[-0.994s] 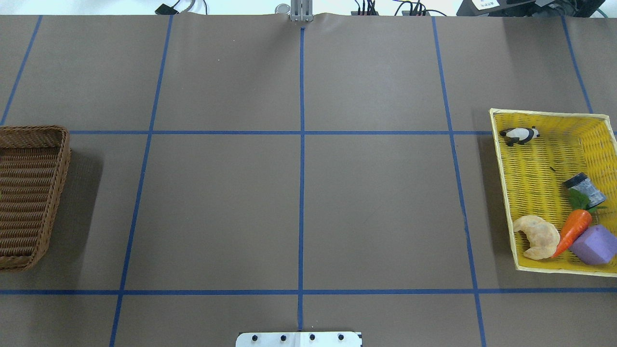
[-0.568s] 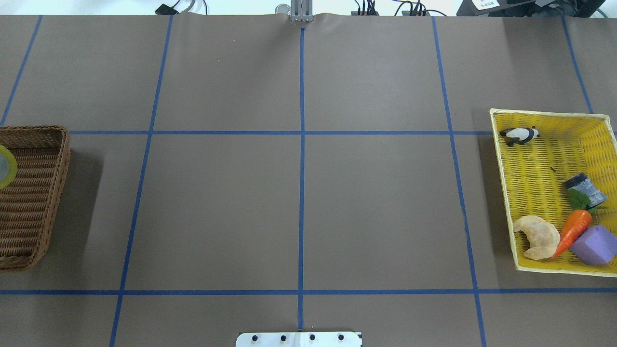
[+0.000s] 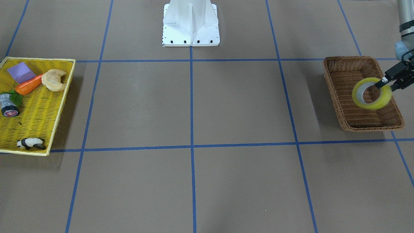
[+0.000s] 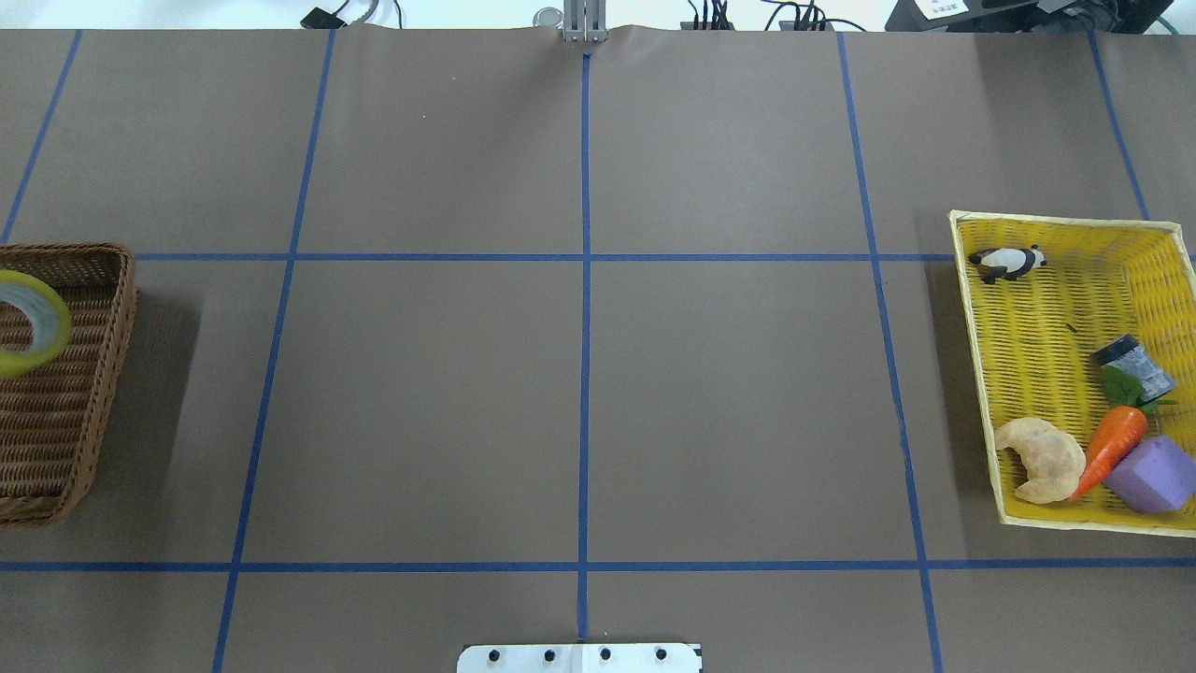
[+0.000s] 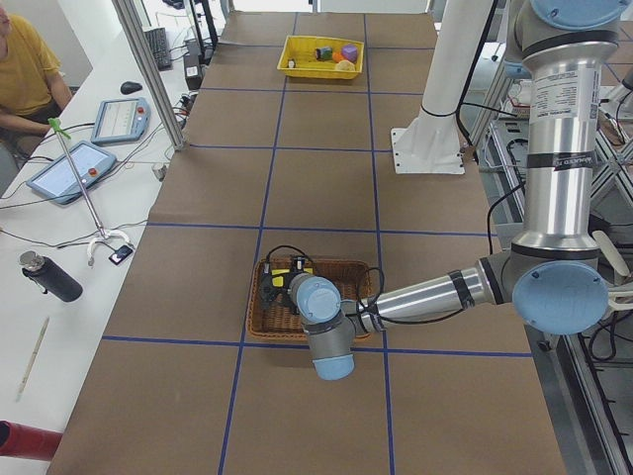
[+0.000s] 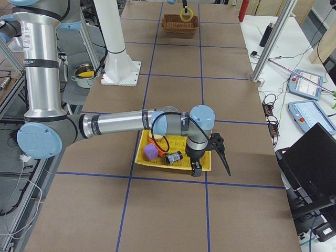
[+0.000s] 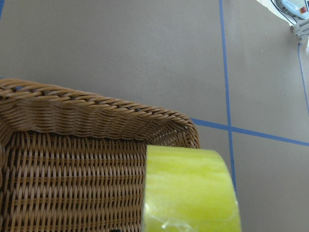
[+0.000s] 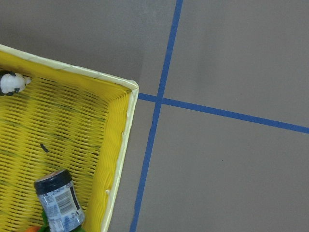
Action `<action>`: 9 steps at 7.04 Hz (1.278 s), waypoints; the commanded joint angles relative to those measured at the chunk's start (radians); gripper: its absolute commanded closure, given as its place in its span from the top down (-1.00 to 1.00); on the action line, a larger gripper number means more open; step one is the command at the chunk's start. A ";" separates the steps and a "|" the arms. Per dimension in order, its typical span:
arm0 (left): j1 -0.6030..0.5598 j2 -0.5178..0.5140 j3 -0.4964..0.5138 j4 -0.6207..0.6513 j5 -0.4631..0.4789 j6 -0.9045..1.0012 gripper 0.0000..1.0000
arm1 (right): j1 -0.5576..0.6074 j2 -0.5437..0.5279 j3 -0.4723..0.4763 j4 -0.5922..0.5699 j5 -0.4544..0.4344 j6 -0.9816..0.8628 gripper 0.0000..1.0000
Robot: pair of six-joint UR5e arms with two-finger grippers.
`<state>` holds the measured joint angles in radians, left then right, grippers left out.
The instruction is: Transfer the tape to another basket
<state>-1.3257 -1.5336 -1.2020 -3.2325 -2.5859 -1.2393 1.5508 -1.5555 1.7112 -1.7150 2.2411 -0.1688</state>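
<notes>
The tape (image 3: 371, 105), a wide yellow roll, hangs upright over the brown wicker basket (image 3: 336, 94) at the table's left end. My left gripper (image 3: 385, 84) is opening around the roll's wall, one finger inside the ring. In the overhead view the tape (image 4: 56, 322) shows at the left edge over the basket (image 4: 84, 393). The left wrist view has the tape (image 7: 190, 188) close up above the basket's rim (image 7: 87, 104). My right gripper (image 6: 221, 156) hovers beside the yellow tray (image 6: 173, 165); I cannot tell whether it is open or shut.
The yellow mesh tray (image 4: 972, 308) at the right end holds a toy panda (image 4: 1007, 263), a dark can (image 4: 1133, 366), a carrot (image 4: 1112, 449), a croissant (image 4: 1042, 460) and a purple block (image 4: 1157, 475). The white robot base (image 3: 190, 24) stands at the near edge.
The tape has come into the overhead view from the left edge and moved right over the wicker basket. The yellow tray's contents have not moved.
</notes>
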 commanded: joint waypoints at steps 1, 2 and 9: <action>0.002 -0.002 0.006 -0.001 0.000 0.009 0.98 | -0.002 0.000 -0.001 0.000 0.000 0.000 1.00; 0.002 -0.005 0.004 -0.001 -0.010 0.009 0.98 | -0.002 0.000 -0.001 0.000 -0.002 0.000 1.00; -0.148 -0.029 -0.033 0.167 0.083 0.478 0.98 | -0.002 -0.002 -0.012 0.000 -0.002 0.006 1.00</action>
<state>-1.4281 -1.5630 -1.2305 -3.1422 -2.5623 -0.9457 1.5504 -1.5570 1.7002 -1.7150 2.2396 -0.1627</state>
